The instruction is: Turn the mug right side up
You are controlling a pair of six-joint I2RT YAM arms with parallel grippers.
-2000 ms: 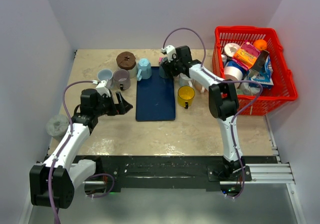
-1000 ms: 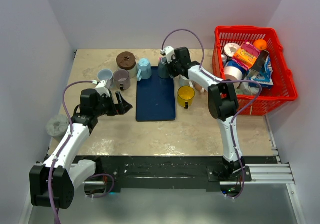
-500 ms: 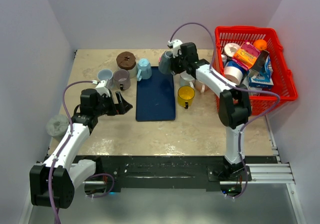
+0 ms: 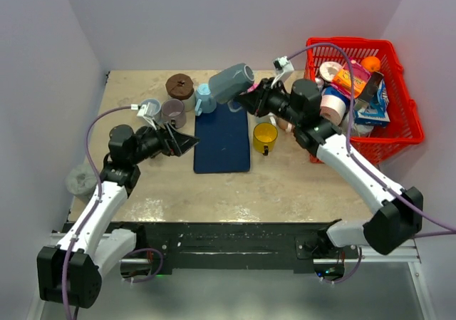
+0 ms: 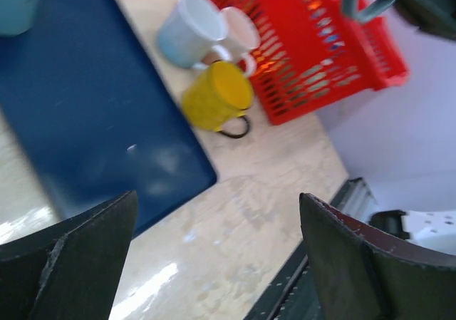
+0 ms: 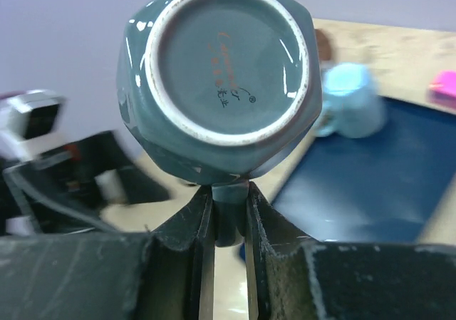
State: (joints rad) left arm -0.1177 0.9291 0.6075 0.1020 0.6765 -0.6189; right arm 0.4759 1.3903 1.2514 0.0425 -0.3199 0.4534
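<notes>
Right hand (image 4: 248,100): you had it clamped on the mug (image 4: 231,82) handle.
Mug axis: roughly level, mouth toward the table (image 4: 285,184) left edge.
Left hand (image 4: 182,142): spread apart, farther from the mug.

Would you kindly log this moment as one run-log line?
right gripper: shut on grey-blue mug handle | grey-blue mug: airborne, sideways | left gripper: open, empty | mug not yet upright
</notes>
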